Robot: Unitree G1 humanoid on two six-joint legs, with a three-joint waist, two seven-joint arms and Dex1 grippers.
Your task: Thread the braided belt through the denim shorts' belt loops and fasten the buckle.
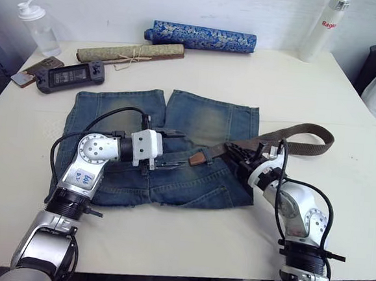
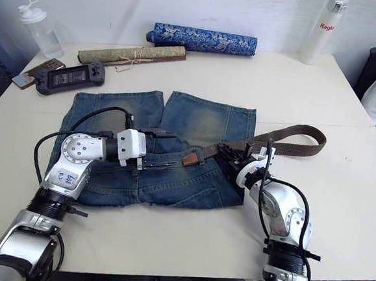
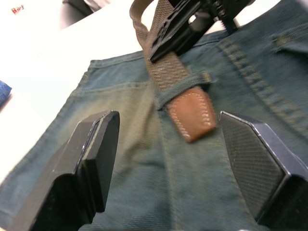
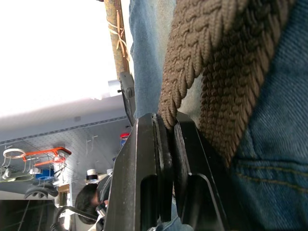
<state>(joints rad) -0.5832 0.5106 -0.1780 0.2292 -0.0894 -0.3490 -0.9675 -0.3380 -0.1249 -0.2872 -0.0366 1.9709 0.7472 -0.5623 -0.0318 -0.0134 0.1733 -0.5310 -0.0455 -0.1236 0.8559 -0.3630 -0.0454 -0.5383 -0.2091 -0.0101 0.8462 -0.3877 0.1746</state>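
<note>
Woven belt (image 3: 166, 67), tan leather tip thru denim loop (image 3: 185, 85).

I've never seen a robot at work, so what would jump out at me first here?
Probably the denim shorts spread flat mid-table, with the braided belt looping off their right side. The right gripper pinches that belt at the waistband, while the open left gripper faces the belt's tan tip, poking through a belt loop.

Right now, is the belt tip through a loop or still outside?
Through: the belt's tan tip pokes out past a belt loop crossing the strap on the shorts.
</note>
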